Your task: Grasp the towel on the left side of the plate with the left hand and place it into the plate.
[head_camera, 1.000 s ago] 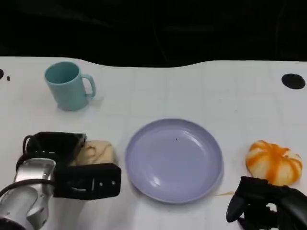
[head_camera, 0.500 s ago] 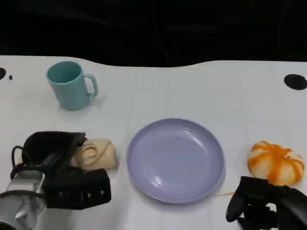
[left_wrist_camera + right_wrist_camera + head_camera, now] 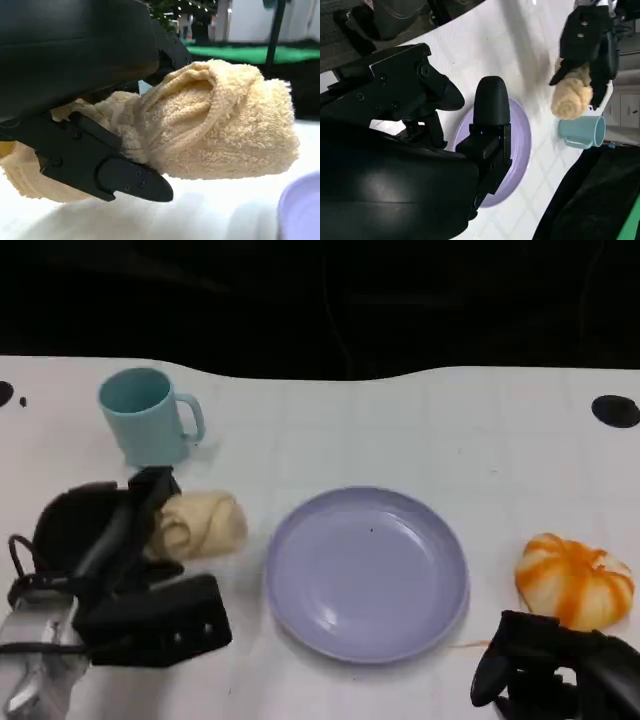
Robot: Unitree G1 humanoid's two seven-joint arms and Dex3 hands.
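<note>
Left wrist view shows my left hand (image 3: 95, 125) with fingers (image 3: 125, 177) closed around the rolled cream towel (image 3: 225, 125), a good part of the roll sticking out past them. From the head view, the towel (image 3: 203, 524) sits in that hand (image 3: 120, 570) near the desk's left edge, just left of the lavender plate (image 3: 367, 574) and in front of the teal mug (image 3: 148, 417). I judge the grip is made and the carry comes next. To do it well, I want the towel lifted above the plate's rim before I sweep right, and let go only over the plate's middle, low, so the roll does not unroll or tumble off. My right hand (image 3: 555, 675) hovers above the desk's front right corner beside the orange-striped pumpkin (image 3: 574, 578), fingers loosely curled, holding nothing.
</note>
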